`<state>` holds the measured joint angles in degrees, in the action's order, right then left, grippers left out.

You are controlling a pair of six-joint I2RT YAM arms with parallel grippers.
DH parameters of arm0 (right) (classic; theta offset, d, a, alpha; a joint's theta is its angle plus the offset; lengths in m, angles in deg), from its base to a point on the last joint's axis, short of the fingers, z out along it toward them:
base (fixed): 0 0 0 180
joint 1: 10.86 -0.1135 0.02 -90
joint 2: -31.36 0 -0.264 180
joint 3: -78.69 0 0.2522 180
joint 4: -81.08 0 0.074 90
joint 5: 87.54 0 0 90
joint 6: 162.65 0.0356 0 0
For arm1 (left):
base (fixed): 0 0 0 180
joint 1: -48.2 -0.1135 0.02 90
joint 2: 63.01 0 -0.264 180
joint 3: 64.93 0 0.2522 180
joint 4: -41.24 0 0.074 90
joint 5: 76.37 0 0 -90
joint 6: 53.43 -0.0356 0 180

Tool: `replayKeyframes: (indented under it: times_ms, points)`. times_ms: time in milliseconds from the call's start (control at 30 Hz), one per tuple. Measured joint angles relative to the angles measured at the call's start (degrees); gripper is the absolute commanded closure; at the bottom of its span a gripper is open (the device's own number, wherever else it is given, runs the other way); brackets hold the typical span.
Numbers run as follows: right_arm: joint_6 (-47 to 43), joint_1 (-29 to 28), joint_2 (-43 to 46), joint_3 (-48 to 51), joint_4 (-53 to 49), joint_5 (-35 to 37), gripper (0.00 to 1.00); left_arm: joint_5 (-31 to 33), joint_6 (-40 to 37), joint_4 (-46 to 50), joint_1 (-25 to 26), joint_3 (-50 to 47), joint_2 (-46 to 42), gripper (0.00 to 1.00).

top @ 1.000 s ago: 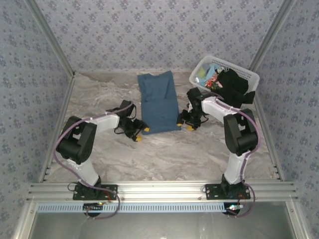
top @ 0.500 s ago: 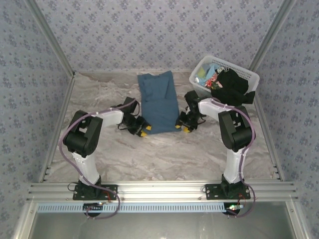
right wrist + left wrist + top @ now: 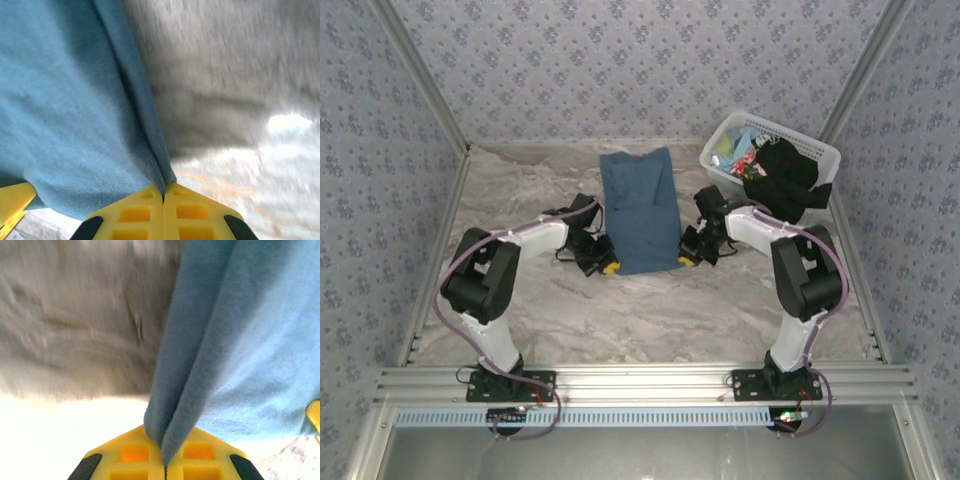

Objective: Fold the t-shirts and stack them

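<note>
My left gripper [image 3: 165,466] has its yellow fingers pressed together with a fold of the blue t-shirt [image 3: 240,340] pinched between them; the cloth rises out of the seam and spreads up and to the right. My right gripper [image 3: 163,196] mirrors that: its fingers are closed tight on an edge of the same blue t-shirt [image 3: 65,115], which fans up and to the left over the marbled table [image 3: 240,75].

From the top camera, the left gripper [image 3: 608,265] sits at the shirt's near-left corner and the right gripper [image 3: 688,258] at its near-right corner. The blue t-shirt [image 3: 640,210] lies flat as a narrow folded strip in the middle of the table [image 3: 620,310], its long axis running straight away from the arm bases toward the far wall, its short near edge between my two grippers.

At the far right stands the white basket [image 3: 820,150], well apart from the strip, with a black t-shirt [image 3: 785,180] draped over its near rim and lighter, multicoloured cloth [image 3: 742,152] inside.
</note>
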<state>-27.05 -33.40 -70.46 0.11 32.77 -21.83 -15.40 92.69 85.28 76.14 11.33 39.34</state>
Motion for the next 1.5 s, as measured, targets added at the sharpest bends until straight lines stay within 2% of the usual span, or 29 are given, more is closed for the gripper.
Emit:
replayKeyframes:
  times_ms: [167,300,433,533,700,967,1167,1233,1267,1333,1367,1433,1500]
  points:
    - [-2.89,-2.40,6.69,5.70,-6.21,-3.17,1.00,-2.49,-3.98,7.02,4.07,-5.42,-7.74,1.00]
    - [-4.55,-5.40,15.30,7.78,-15.15,-5.42,1.00,-4.83,-3.93,11.78,8.15,-9.66,-18.43,1.00]
    - [-3.76,-6.32,24.22,4.07,-22.95,-6.73,1.00,-4.72,-0.85,12.90,8.61,-9.16,-29.73,1.00]
    - [-1.95,-6.03,25.29,-2.38,-26.23,-7.08,1.00,-4.33,0.98,12.35,7.41,-5.92,-32.59,1.00]
    - [-0.72,-4.33,20.90,-12.61,-28.02,-7.06,1.00,-2.43,2.14,10.40,4.20,-0.90,-30.05,1.00]
    - [0.09,-1.18,4.57,-28.09,-27.89,-7.04,1.00,-1.66,2.51,8.17,-3.02,8.35,-19.91,1.00]
    - [0.09,1.57,-9.94,-41.18,-26.60,-6.45,1.00,-2.69,1.99,6.51,-7.56,17.90,-6.47,1.00]
    - [0.33,2.62,-14.91,-44.87,-24.79,-6.12,1.00,-3.34,1.66,5.16,-9.11,22.12,-0.04,0.95]
    - [0.52,3.13,-17.27,-46.40,-23.61,-5.88,0.93,-3.61,1.33,4.61,-9.79,24.11,2.97,0.88]
    - [1.62,4.20,-22.51,-49.72,-20.96,-5.53,0.65,-4.24,-0.09,4.26,-11.28,30.36,10.47,0.72]
    - [1.77,4.79,-25.86,-52.48,-20.20,-5.44,0.55,-4.74,-0.81,4.31,-12.00,34.29,14.56,0.65]
    - [1.42,5.75,-32.15,-59.04,-20.26,-4.96,0.42,-5.03,-2.34,4.94,-13.11,41.88,21.73,0.54]
    - [-0.66,6.49,-38.27,-67.28,-21.99,-3.72,0.38,-4.11,-3.69,6.67,-14.08,45.88,25.42,0.48]
